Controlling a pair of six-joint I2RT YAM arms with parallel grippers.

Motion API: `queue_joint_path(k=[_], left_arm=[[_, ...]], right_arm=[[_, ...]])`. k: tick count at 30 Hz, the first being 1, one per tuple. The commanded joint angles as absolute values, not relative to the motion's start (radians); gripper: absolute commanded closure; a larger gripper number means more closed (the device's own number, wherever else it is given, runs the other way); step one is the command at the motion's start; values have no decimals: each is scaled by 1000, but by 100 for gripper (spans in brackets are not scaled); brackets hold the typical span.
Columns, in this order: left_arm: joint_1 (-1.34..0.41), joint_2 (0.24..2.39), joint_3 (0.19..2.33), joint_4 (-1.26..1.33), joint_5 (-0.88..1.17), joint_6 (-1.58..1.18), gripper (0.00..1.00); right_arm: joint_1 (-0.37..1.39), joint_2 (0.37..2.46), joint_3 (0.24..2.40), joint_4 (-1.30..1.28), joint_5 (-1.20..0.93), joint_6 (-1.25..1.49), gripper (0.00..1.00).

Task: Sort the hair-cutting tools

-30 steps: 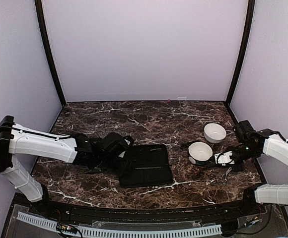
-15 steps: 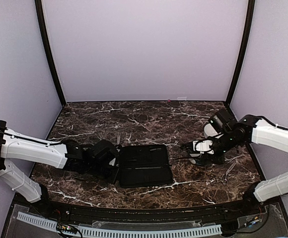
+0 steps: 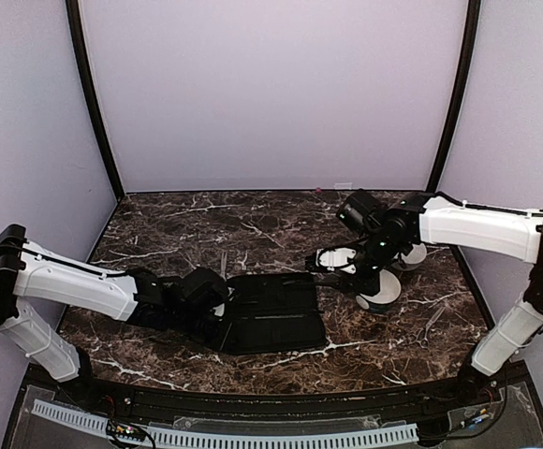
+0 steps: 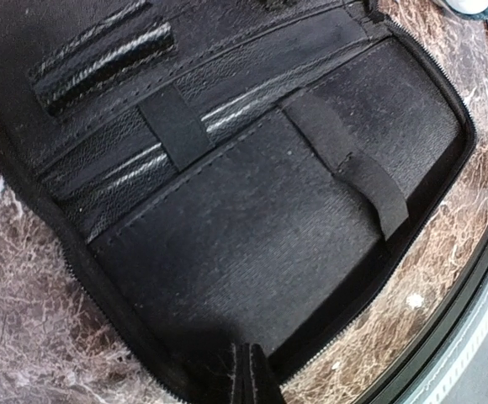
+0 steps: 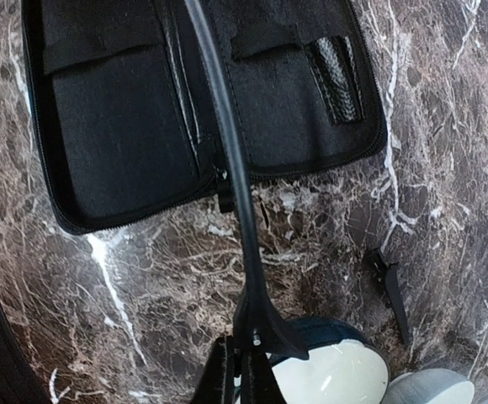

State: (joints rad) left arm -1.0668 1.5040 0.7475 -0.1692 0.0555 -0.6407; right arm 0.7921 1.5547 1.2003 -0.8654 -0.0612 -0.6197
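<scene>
Comb (image 5: 227,151) pinched tight in the right hand (image 5: 240,366), over the open case (image 5: 109,126); left hand (image 4: 246,374) clamps its edge. Another dark piece (image 5: 391,290) lies on the tabletop (image 5: 185,278). Partway through, I'd say.

Open black case (image 4: 252,244) on marble table (image 4: 25,328)

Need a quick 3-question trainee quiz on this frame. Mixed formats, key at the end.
1. True or false: the flat black rectangular zip case lies zipped shut.
2. What is in the right gripper? A: a slim dark comb-like tool. B: silvery scissors. C: nothing.
3. How many round white bowls stand on the dark marble table?

Key: 1 false, it lies open with its inner pockets showing. 2 A, the tool reaches out over the case. 3 two.
</scene>
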Motion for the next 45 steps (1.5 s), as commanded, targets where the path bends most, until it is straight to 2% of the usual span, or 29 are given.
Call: queue_joint_path(k=[1,11,28,31,45], left_arm=[[-1066,1507,707,-158,52,-629,100],[-1067,1553,659,-98,79,-632,100],[-1067,1563,637,-61,76,-633,100],[-1068,1556,632,-51,78,-631,100],[-1068,1550,631,-37,66,-627,100]], right_arm=[[813,1586,1317,-960,-105,-542,100],[915,1720,1374,-1081,11,-527,100],[966,1799,1382,-1108,123,-481,100],[979,1825,1368,-1088,205,-468,100],[1048,1912,1405,-1055,225,-429,100]])
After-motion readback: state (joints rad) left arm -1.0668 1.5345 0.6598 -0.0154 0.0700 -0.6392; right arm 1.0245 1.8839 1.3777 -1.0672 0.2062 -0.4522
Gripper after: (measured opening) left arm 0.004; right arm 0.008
